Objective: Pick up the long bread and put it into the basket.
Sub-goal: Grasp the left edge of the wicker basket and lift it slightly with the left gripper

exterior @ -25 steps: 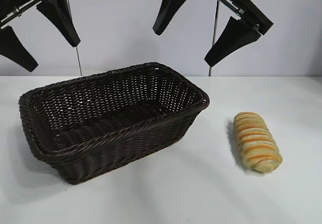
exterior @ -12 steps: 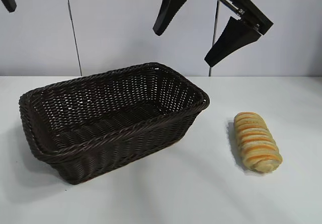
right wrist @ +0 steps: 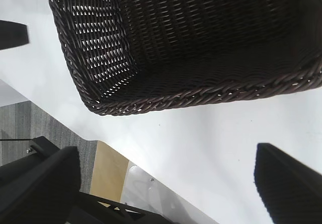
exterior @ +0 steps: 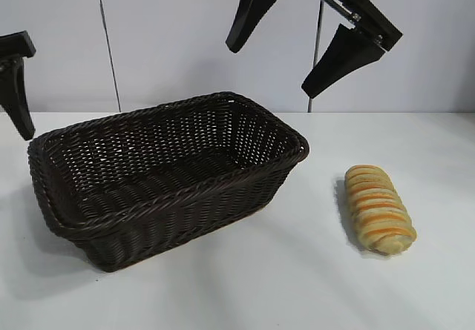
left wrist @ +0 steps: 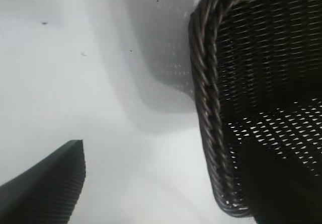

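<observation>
The long bread (exterior: 378, 210), golden-tan with orange-brown stripes, lies on the white table to the right of the basket (exterior: 223, 99), apart from it. The dark woven basket holds nothing that I can see. My right gripper (exterior: 271, 70) hangs open high above the basket's right end and the gap to the bread; in its wrist view (right wrist: 166, 183) the basket rim (right wrist: 201, 97) shows beyond the spread fingers. My left gripper (left wrist: 161, 183) is open low at the basket's left end, with one finger (exterior: 19, 111) showing at the exterior view's left edge. The bread is out of both wrist views.
The white table (exterior: 297, 285) runs on around the bread and in front of the basket. A pale wall (exterior: 171, 41) stands behind. In the right wrist view the table's edge (right wrist: 151, 178) shows, with a tan panel (right wrist: 108, 171) and grey floor past it.
The left gripper has swung from high at the upper left, out of view, then down beside the basket's left end. The right gripper, bread and basket have not moved.
</observation>
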Controlling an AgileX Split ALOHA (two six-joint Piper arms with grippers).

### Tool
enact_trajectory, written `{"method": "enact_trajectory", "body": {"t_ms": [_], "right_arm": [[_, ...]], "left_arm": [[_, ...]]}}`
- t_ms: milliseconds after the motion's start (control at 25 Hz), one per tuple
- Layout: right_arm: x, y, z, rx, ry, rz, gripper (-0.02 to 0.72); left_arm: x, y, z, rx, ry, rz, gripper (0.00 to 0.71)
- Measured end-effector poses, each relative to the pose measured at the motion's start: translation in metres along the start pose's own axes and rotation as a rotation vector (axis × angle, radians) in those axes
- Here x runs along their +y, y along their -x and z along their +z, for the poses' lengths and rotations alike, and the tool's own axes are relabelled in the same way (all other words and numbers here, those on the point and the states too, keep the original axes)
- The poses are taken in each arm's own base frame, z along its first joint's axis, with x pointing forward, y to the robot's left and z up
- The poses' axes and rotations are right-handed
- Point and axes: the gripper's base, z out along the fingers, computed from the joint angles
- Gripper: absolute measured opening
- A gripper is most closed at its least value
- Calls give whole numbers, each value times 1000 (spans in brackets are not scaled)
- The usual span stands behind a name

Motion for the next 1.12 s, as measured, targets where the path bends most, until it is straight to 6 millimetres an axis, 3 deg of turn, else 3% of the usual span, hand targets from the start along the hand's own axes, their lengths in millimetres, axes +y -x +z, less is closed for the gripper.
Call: {"method": "enact_trajectory", "body": {"t_ms": [160,400,560,920,1000,1120], "right_arm": [[0,0,0,0,0,0,650],[0,0,0,0,0,0,650],[0,0,0,0,-1,-1,650],[0,0,0,0,-2,-1,650],[0,0,0,0,-2,-1,650],[0,0,0,0,-2,-1,650]], "left_arm": [[4,2,12,1,8,-11,594],[14,1,45,53,44,-33,594],[8,1,62,49,35,-25,594],[-2,2,67,-4,5,-13,592],[-2,1,67,-3,5,-13,535],[-2,0,67,10,8,3,199]]}}
